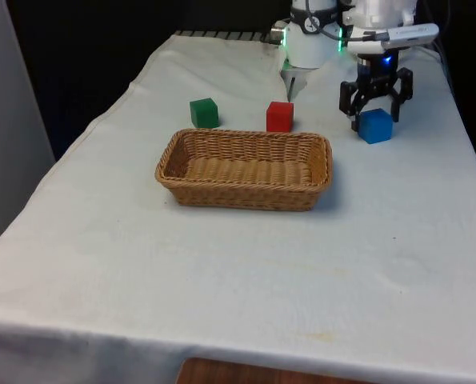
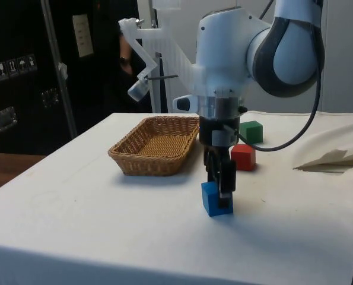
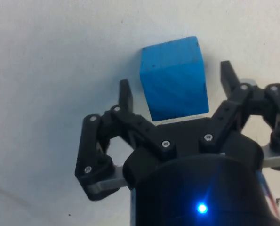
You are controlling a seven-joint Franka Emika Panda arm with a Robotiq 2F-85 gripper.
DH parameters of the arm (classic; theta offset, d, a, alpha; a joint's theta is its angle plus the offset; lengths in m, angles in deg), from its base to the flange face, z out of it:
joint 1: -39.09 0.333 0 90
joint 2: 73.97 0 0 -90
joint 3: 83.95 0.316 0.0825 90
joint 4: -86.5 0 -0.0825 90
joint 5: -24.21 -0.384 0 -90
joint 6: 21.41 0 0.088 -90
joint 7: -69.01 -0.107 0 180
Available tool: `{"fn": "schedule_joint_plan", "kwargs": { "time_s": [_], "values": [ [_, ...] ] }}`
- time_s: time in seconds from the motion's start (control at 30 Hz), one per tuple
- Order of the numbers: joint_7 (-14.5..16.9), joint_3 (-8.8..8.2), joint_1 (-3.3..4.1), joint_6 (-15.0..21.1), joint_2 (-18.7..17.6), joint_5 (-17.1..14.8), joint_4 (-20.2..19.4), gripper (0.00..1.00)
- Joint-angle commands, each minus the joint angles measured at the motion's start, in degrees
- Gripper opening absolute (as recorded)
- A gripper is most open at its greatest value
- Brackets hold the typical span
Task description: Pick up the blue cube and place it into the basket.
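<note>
The blue cube (image 1: 374, 126) (image 2: 213, 199) (image 3: 173, 82) rests on the white cloth, to the front view's right of the woven basket (image 1: 239, 194) (image 2: 154, 164). My gripper (image 1: 375, 120) (image 2: 222, 189) (image 3: 175, 78) is lowered over the cube and open. One finger stands on each side of the cube, and in the wrist view a narrow gap shows between each fingertip and the cube's faces. The basket is oblong, light brown, and holds nothing.
A red cube (image 1: 280, 116) (image 2: 243, 157) and a green cube (image 1: 204, 112) (image 2: 251, 131) stand just behind the basket's far rim. A raised fold of cloth (image 2: 333, 159) lies near the robot's base.
</note>
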Motion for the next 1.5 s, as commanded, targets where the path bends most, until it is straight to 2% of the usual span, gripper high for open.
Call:
{"fn": "schedule_joint_plan", "kwargs": {
  "time_s": [0.0,0.07,0.1,0.13,0.17,0.2,0.5,0.53,0.67,0.77,0.8,0.83,1.03,1.07,1.13,1.27,1.3,1.47],
  "values": [
    [-0.11,-0.11,0.06,0.17,0.06,0.11,-0.06,0.79],
    [-0.06,-0.11,0.06,0.11,0.06,0.11,-0.06,0.58],
    [-0.06,-0.06,0.00,0.06,0.06,0.06,-0.06,0.34],
    [-0.06,-0.06,0.00,0.06,0.06,0.06,-0.06,0.23],
    [-0.06,-0.06,0.00,0.06,0.06,0.06,-0.06,0.08],
    [0.00,0.00,0.00,0.00,0.00,0.00,0.00,0.00],
    [0.00,0.00,0.00,-0.06,0.00,0.00,0.00,0.00],
    [0.06,0.17,-0.17,-0.34,0.23,-0.17,0.23,0.00],
    [0.17,0.46,-0.57,-1.60,1.26,-0.74,1.03,0.00],
    [0.11,0.29,-0.63,-3.67,2.98,-1.09,1.60,0.00],
    [-0.23,-0.23,-0.34,-3.27,3.04,-0.17,1.38,0.00],
    [0.06,0.23,-0.63,-4.18,3.38,-1.15,1.72,0.00],
    [-0.69,-0.11,-0.69,-6.53,5.56,-1.49,2.52,0.00],
    [-1.15,-0.46,-0.52,-6.13,5.73,-0.57,2.23,0.00],
    [-0.80,-0.23,-0.69,-6.88,5.96,-1.60,2.75,0.00],
    [-1.03,-0.97,-0.69,-8.65,7.33,-1.60,3.61,0.00],
    [-1.32,-1.20,-0.57,-7.79,7.05,-0.69,3.32,0.00],
    [-1.15,-1.89,-0.69,-11.00,8.71,-1.60,4.93,0.00]
  ]
}}
